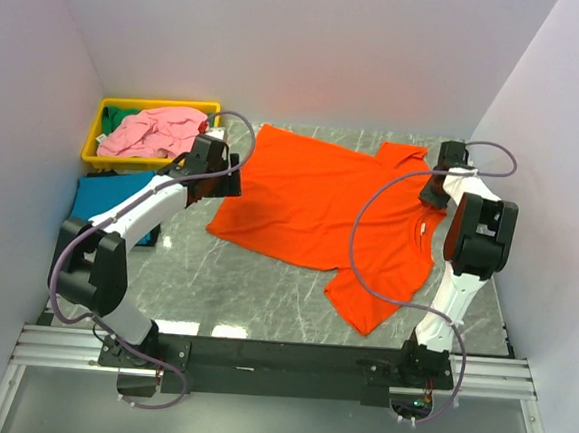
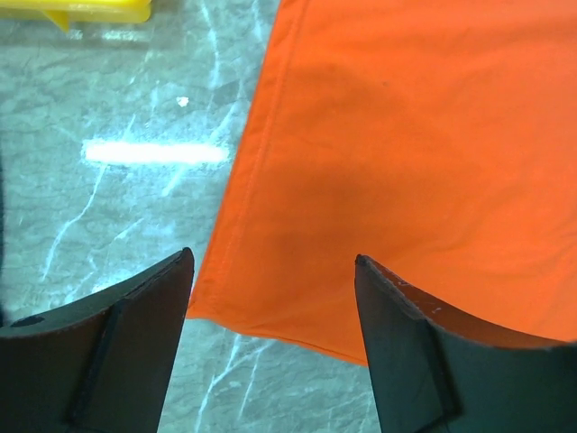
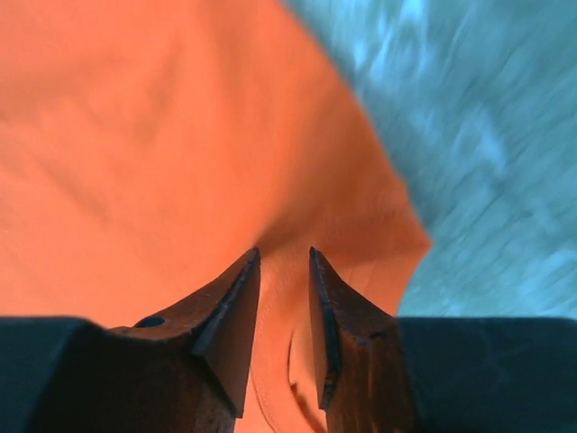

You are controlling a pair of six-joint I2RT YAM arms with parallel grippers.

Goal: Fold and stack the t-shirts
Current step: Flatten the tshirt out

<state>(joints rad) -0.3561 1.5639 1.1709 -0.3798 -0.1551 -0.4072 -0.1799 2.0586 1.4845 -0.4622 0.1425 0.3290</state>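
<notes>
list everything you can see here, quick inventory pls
bright orange short-sleeved cloth t-shirt: 1, orange, spread flat mid-table
pale pink cloth t-shirt: 1, pink, crumpled in the tray
teal blue cloth t-shirt: 1, teal, on the table just this side of the tray, partly under the left arm
yellow plastic rectangular tray: 1, yellow, far left corner of the table
grey marble-patterned table: 1, grey, under everything
left gripper: 1, black fingers, open above the orange shirt's hem corner
right gripper: 1, black fingers, partly open over orange cloth at the shirt's right side
</notes>
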